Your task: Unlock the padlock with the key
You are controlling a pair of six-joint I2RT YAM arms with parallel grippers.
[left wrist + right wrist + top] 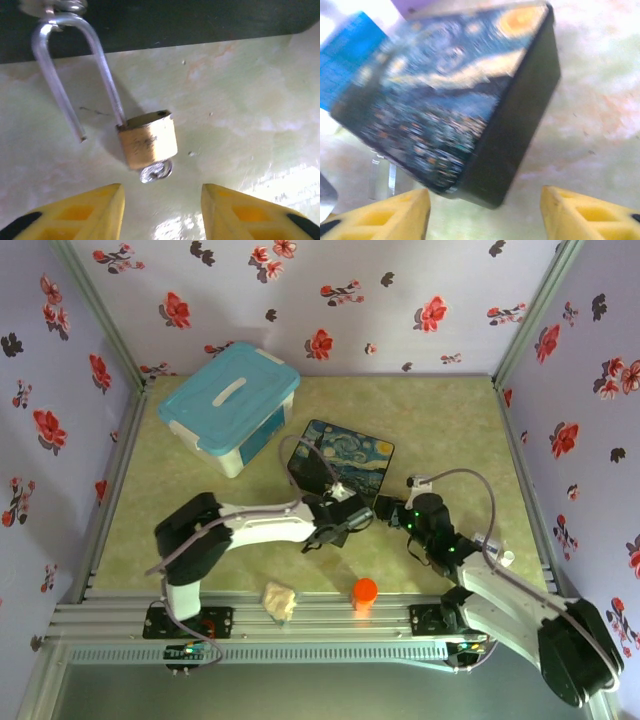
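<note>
Now padlock (149, 142) shackle (106, 75) free, key (156, 171) seated below. Your left gripper (161, 195) spread, empty; right gripper (485, 200) spread by painted box (445, 90). Back out straight; don't nudge it.

A lab test booth: left arm (260, 523) and right arm (510, 595) sit bolted to an aluminium rail (320, 623); floral-papered walls (330, 290) box in a green marbled tabletop (450, 430).
</note>
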